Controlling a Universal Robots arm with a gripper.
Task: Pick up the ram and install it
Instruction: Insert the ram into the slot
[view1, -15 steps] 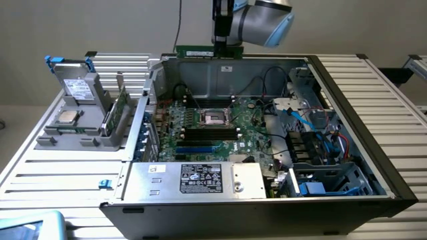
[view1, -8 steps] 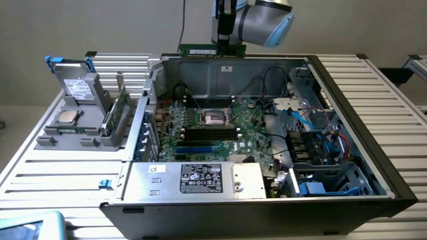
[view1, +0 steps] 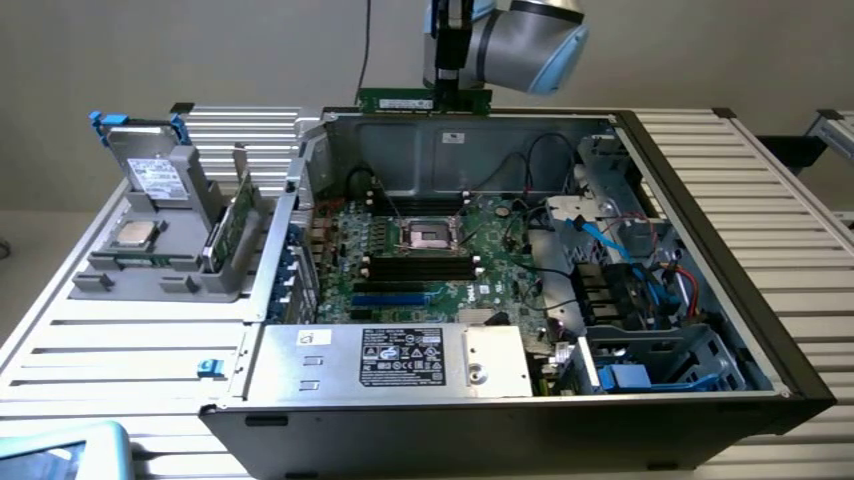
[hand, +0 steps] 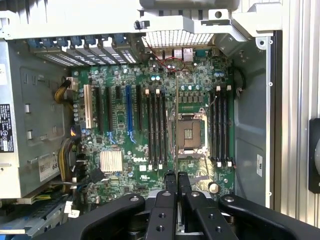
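My gripper (view1: 449, 98) hangs high above the motherboard in the open computer case (view1: 747, 300), shut on the ram (view1: 398, 101). The ram is a narrow green stick held level, jutting out toward the exterior view's left of the fingers. In the wrist view the black fingertips (hand: 171, 181) are pressed close together over the motherboard (hand: 120, 175). The big green motherboard (view1: 501, 262) lies flat in the case, with long black memory slots (hand: 155, 125) on both sides of the square processor socket (hand: 191, 132).
A grey holder (view1: 147, 275) at the exterior view's left carries a silver processor chip (view1: 134, 235), a drive (view1: 158, 175) and a green card (view1: 238, 225). A silver power supply (view1: 400, 358) fills the case's near side. Cables (view1: 601, 245) and drive bays crowd the exterior view's right.
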